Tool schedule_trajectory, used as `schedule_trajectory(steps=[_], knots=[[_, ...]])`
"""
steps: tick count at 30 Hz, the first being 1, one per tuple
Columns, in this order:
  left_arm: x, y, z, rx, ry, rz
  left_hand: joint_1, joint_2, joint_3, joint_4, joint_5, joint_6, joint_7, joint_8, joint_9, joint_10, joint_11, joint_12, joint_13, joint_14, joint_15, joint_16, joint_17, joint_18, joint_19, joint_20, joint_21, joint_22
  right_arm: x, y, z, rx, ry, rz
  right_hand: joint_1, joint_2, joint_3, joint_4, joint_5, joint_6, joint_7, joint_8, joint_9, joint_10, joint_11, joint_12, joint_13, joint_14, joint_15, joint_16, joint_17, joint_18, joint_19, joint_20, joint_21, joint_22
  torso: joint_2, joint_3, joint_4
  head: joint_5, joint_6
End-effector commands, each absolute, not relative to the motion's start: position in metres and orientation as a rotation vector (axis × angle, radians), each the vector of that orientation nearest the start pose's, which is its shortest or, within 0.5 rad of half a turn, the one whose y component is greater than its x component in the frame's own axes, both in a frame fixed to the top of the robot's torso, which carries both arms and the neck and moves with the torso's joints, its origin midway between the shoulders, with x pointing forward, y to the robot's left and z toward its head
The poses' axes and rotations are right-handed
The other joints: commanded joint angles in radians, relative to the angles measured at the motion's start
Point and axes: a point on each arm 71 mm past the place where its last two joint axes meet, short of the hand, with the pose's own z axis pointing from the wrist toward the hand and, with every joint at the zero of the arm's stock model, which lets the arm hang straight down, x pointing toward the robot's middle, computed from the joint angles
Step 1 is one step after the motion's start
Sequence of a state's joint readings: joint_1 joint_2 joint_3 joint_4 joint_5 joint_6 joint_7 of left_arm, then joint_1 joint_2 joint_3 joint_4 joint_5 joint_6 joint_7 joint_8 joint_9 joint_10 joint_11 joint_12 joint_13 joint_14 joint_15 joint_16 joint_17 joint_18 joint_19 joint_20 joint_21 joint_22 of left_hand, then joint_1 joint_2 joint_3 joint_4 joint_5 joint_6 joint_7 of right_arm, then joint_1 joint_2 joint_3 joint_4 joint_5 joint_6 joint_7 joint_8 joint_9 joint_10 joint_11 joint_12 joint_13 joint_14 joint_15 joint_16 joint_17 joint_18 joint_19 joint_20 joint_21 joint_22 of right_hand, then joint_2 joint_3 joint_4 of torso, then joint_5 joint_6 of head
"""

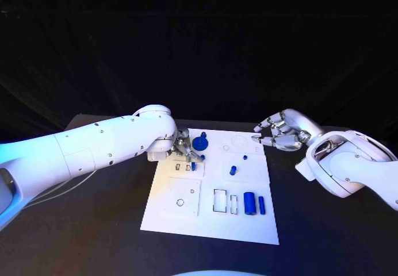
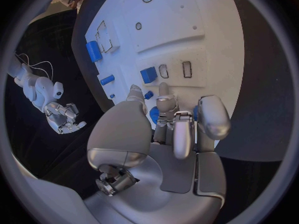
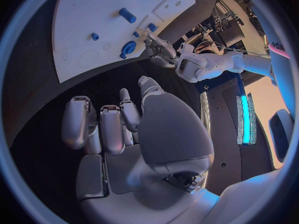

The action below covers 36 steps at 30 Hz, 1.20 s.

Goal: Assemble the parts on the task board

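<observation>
The white task board [image 1: 217,227] lies in the middle of the black table. At its far left corner my left hand [image 1: 181,145] hovers empty over the board near a round blue part [image 1: 202,142]; in the left wrist view the blue part [image 2: 154,115] lies on the board behind the fingers [image 2: 167,102]. My right hand [image 1: 280,133] hovers off the board's far right corner, loosely curled and holding nothing. Loose blue parts lie on the board: a small peg [image 1: 233,170], a thick cylinder [image 1: 249,203] and a thin one [image 1: 261,204].
The board has outlined slots [image 1: 219,200] and a round hole [image 1: 181,202] near its front. A small blue piece [image 1: 192,166] stands below my left hand. Black table surface surrounds the board on every side.
</observation>
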<state>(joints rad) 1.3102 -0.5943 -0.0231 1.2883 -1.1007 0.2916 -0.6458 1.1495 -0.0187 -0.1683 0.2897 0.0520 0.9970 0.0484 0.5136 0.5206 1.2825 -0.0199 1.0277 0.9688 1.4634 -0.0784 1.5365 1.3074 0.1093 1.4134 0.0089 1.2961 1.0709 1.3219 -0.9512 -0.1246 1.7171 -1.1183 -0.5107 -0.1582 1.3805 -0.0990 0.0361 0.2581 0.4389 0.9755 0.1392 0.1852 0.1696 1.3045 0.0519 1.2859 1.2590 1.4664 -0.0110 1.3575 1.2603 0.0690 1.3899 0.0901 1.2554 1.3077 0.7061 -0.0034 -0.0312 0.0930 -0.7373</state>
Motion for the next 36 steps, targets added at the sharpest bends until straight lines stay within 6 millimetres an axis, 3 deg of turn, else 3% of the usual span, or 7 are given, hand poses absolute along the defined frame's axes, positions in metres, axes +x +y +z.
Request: schedule_trajectory(steps=[1,12,36], knots=[[0.5287,0.1593,-0.1873,-0.035,2.392,-0.268,0.002,0.01,0.006,0.0,0.0,-0.005,0.0,0.007,0.003,-0.001,-0.001,0.003,0.004,0.094,-0.003,0.004,0.22,-0.021,-0.004,0.005,0.005,0.002,0.4611,-0.2082,-0.1422,0.195,1.597,0.785,-0.004,0.003,0.001,0.002,0.005,-0.001,-0.003,0.005,0.001,0.008,0.001,0.005,-0.001,0.034,-0.01,0.001,0.002,0.004,0.006,-0.002,0.006,0.068,0.0,0.0001,0.0002,0.001,-0.001],[0.527,0.1583,-0.1884,-0.013,2.409,-0.284,0.007,0.016,0.008,0.0,0.0,-0.006,-0.001,0.008,0.007,0.001,-0.002,0.005,0.006,0.094,-0.003,0.004,0.22,-0.021,-0.004,0.005,0.007,0.004,0.4632,-0.2078,-0.1461,0.201,1.611,0.775,-0.002,0.004,0.003,0.002,0.008,-0.003,-0.002,0.005,0.001,0.006,0.001,0.004,-0.002,0.034,-0.01,0.0,0.0,0.004,0.005,-0.002,0.004,0.067,0.001,0.0011,0.0001,0.001,-0.002],[0.528,0.1606,-0.189,-0.03,2.411,-0.292,0.056,0.054,0.013,-0.01,0.0,-0.012,-0.001,0.013,0.028,0.001,-0.002,0.003,0.006,0.094,-0.003,0.004,0.22,-0.02,-0.011,0.007,0.012,0.008,0.4634,-0.2067,-0.1489,0.205,1.617,0.773,0.003,0.008,0.009,0.001,0.023,-0.005,-0.002,0.005,0.0,0.006,0.001,0.005,-0.002,0.034,-0.01,-0.001,0.001,0.004,0.006,-0.002,0.002,0.067,0.002,0.0015,-0.0002,0.003,-0.005]])
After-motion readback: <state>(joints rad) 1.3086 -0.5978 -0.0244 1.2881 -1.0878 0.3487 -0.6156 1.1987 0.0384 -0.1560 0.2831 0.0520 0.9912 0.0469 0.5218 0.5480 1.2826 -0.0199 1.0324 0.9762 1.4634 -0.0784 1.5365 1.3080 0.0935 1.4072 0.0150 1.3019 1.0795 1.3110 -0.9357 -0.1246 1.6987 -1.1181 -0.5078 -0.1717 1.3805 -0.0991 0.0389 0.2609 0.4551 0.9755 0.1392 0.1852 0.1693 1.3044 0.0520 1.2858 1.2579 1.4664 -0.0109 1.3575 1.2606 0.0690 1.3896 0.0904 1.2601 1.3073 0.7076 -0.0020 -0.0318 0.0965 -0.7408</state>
